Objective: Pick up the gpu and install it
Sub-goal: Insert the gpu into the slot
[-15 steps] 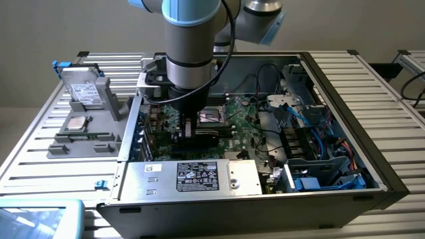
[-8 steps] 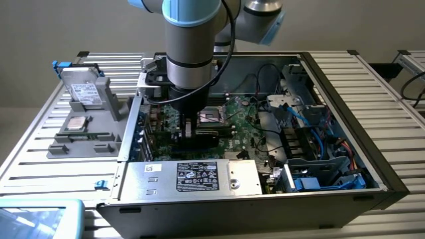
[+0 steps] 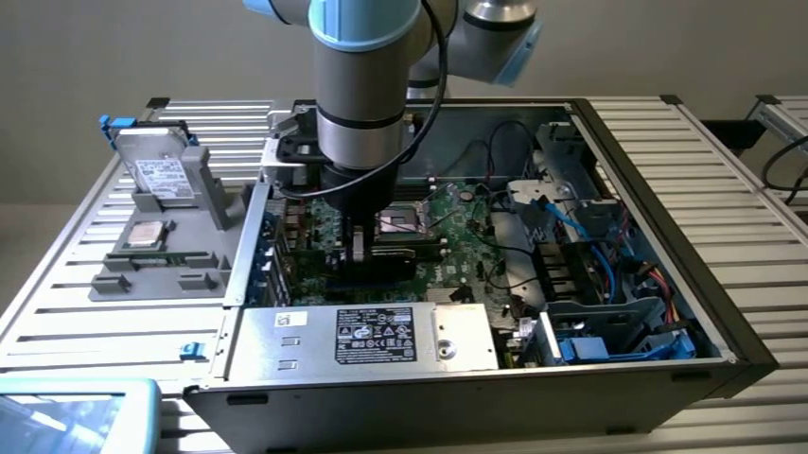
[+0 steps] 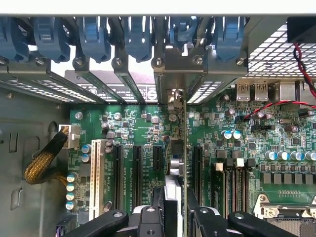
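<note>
The gpu (image 4: 183, 148) stands on edge over the green motherboard (image 4: 143, 123), and I see it edge-on as a thin green line. Its silver bracket (image 4: 173, 94) reaches the rear slot openings under the blue clips (image 4: 138, 34). My gripper (image 4: 175, 217) is shut on the card, one black finger (image 4: 150, 219) on each side. In the exterior view the gripper (image 3: 360, 248) reaches straight down inside the open computer case (image 3: 657, 189), low over the board next to the processor socket (image 3: 407, 222). Whether the card's edge sits in a slot cannot be told.
Black expansion slots (image 4: 137, 173) lie beside the card, memory slots (image 4: 232, 182) on the other side. The silver power supply (image 3: 378, 336) is along the case's near edge, and blue and black cables (image 3: 569, 218) at the exterior view's right. A hard drive (image 3: 162, 175) stands on a grey fixture (image 3: 165, 255) outside the case.
</note>
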Controlling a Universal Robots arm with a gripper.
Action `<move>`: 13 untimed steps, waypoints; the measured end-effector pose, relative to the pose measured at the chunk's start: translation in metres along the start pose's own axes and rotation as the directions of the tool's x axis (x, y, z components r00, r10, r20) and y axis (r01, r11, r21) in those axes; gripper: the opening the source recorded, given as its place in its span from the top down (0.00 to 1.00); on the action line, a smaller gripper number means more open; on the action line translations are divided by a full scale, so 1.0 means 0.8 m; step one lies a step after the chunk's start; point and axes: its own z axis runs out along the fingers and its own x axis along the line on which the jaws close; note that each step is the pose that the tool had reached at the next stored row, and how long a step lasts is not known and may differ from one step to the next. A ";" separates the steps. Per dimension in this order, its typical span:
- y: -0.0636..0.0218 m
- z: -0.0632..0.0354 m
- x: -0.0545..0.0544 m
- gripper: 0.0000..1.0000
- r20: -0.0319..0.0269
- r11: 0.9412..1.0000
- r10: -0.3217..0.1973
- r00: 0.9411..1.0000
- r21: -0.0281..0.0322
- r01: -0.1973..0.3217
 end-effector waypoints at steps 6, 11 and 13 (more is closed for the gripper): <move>0.000 0.000 0.000 0.65 0.000 1.000 0.000 1.000 0.001 0.000; 0.001 -0.006 0.000 0.60 0.000 1.000 0.000 1.000 0.005 0.000; 0.001 -0.014 0.000 0.60 0.000 1.000 0.000 1.000 0.005 0.000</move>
